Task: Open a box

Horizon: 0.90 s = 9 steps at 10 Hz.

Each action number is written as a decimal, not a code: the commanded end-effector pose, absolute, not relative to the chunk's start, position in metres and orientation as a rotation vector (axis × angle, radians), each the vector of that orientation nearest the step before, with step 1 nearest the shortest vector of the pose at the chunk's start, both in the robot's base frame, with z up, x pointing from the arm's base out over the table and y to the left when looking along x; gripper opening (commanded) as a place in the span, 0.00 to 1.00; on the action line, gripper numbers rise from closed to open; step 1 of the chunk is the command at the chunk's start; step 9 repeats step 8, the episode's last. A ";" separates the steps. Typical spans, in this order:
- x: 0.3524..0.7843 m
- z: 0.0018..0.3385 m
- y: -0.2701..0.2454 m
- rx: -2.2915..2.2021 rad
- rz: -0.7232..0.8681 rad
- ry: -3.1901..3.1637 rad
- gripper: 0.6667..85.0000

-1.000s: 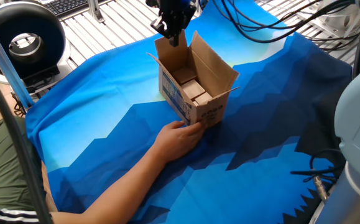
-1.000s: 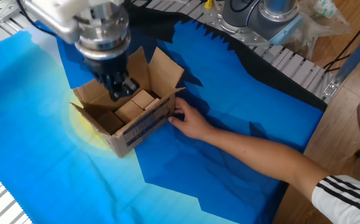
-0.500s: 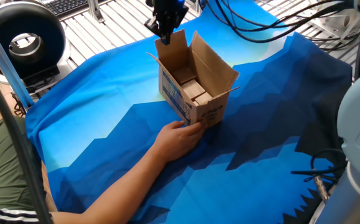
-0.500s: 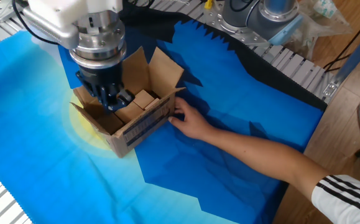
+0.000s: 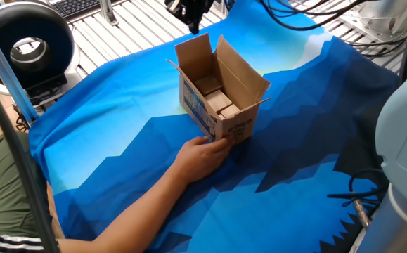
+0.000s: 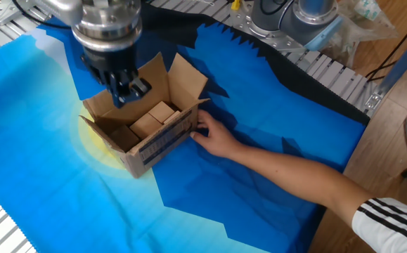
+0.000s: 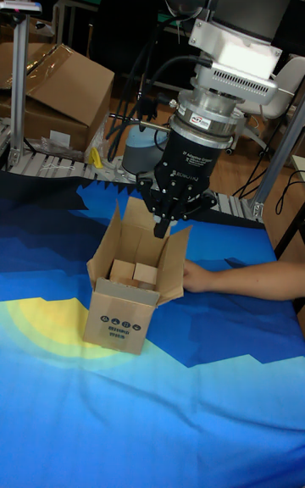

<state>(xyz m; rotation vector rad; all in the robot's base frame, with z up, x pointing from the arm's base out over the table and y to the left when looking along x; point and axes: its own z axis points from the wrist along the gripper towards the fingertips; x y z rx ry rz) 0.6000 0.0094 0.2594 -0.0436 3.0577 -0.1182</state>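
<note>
The box [image 5: 221, 95] is a small brown cardboard carton on the blue cloth, its flaps standing up and blue print on its side. Smaller brown cartons lie inside it [image 6: 154, 116]. My gripper [image 5: 192, 25] hangs above the box's far flap, clear of the cardboard, with its fingers together and nothing between them. From the other side my gripper [image 6: 124, 93] is over the box's [image 6: 143, 133] rear left part. The tall fixed view has my gripper [image 7: 161, 230] just over the box's [image 7: 127, 318] back edge.
A person's hand [image 5: 203, 156] rests against the box's near corner, the arm reaching in from the table's edge [image 6: 294, 176]. A blue and yellow cloth [image 5: 119, 140] covers the table. A black round fan [image 5: 24, 46] stands at the far left. Cables [image 5: 308, 21] hang behind.
My gripper has risen from the box's far flap and now hangs clear above it. The box and the person's hand have stayed in place.
</note>
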 end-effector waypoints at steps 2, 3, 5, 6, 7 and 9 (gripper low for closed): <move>0.595 0.261 0.001 -0.042 -0.132 3.067 0.01; 0.596 0.256 -0.001 -0.068 -0.121 3.052 0.01; 0.599 0.255 0.001 -0.096 -0.101 3.039 0.01; 0.600 0.255 0.003 -0.105 -0.095 3.035 0.01; 0.600 0.254 0.004 -0.114 -0.088 3.035 0.01; 0.601 0.254 0.004 -0.119 -0.086 3.034 0.01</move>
